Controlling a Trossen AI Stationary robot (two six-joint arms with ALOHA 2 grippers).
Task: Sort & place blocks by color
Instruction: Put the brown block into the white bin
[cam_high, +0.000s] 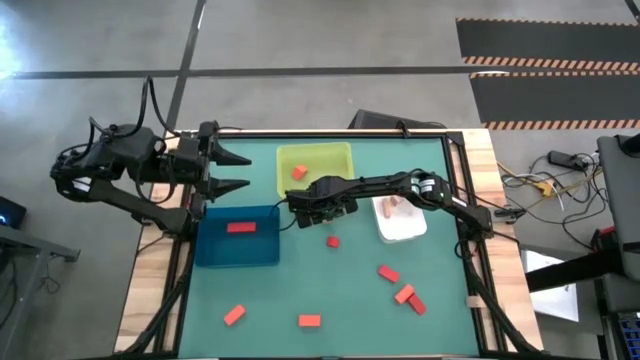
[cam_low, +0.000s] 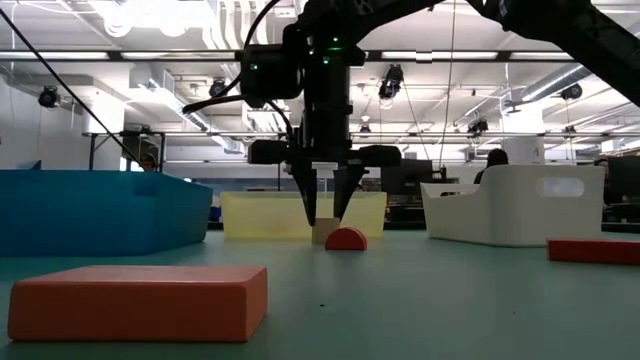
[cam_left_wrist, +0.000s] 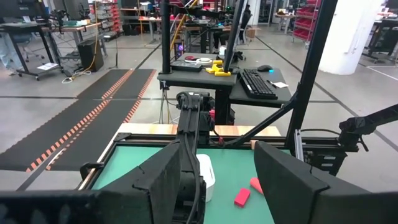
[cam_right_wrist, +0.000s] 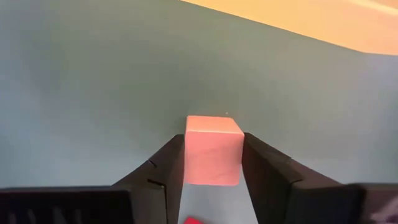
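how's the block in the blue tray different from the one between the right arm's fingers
The block in the blue tray is a red bar already lying in a tray; the cube at the right end effector is pale pink, squarer, and sits on the green mat between the fingers. Both are small plain blocks.

From above, the right gripper (cam_high: 318, 213) hides the pink cube (cam_right_wrist: 213, 149) from us. We see the orange bar (cam_low: 138, 301) just inside the low view's left edge.
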